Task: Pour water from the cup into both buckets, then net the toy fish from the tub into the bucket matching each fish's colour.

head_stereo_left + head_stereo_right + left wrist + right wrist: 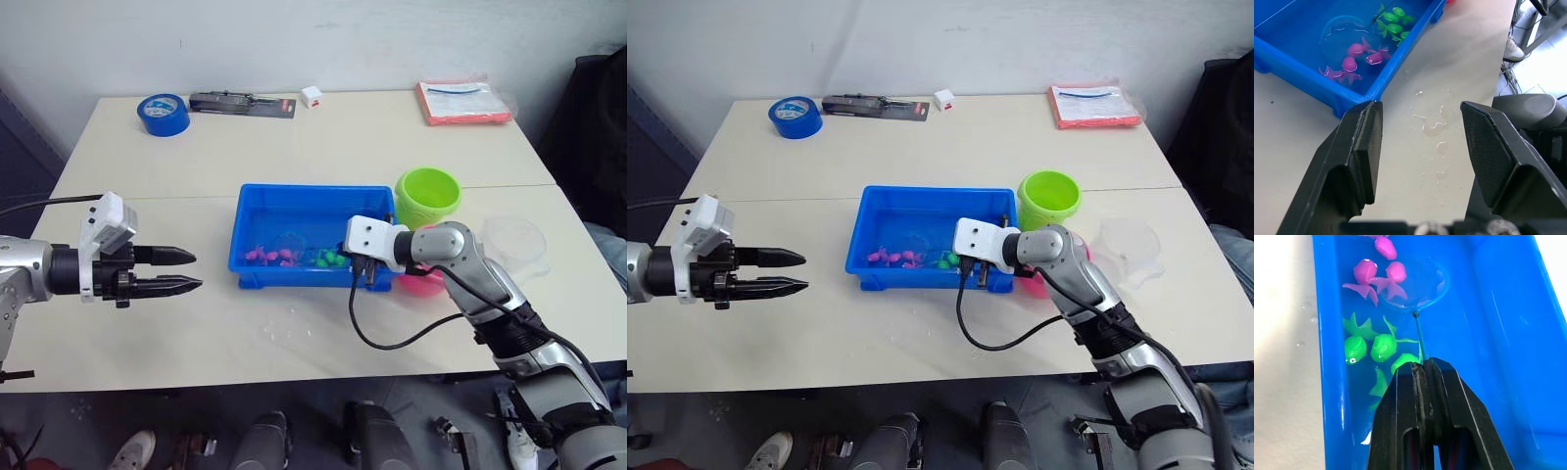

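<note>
Roughly mid-task, judging by layout: the cup (pixel 1130 245) sits at right of frame beside the buckets and looks empty, so pouring seems done, though water level in the buckets can't be read. Netting stage is underway, no fish visibly moved yet.

Right gripper (pixel 1422 377) has its fingers closed tight on the net's thin handle, hovering over the right end of the tub (pixel 257 206). The net (pixel 1418 284) has its hoop down in the tub at centre frame, sitting around or against the pink fish (pixel 1366 271); can't tell if any is actually inside the hoop. The green fish (pixel 1382 346) are clustered just beside the handle, nearer the gripper. All fish seen lie in the tub, pink group toward its left end, green group to the right of them, along the near wall. Thin water in the tub.

Left gripper (pixel 171 271) at left of frame, well apart from the tub, fingers partly open, holding nothing. Spilled droplets (pixel 1432 125) on the table (pixel 323 137) in front of the tub.

Green bucket (pixel 428 196) stands upright just right of the tub's far corner; inside looks free of fish. Pink bucket (pixel 424 284) is mostly hidden behind the right arm, contents not visible.

Left to do: scoop every fish, pink to pink bucket, green to green.

Upper frame clutter: blue tape roll (pixel 163 114), black tool pack (pixel 242 103), red packet (pixel 463 102), small white box (pixel 312 96).
</note>
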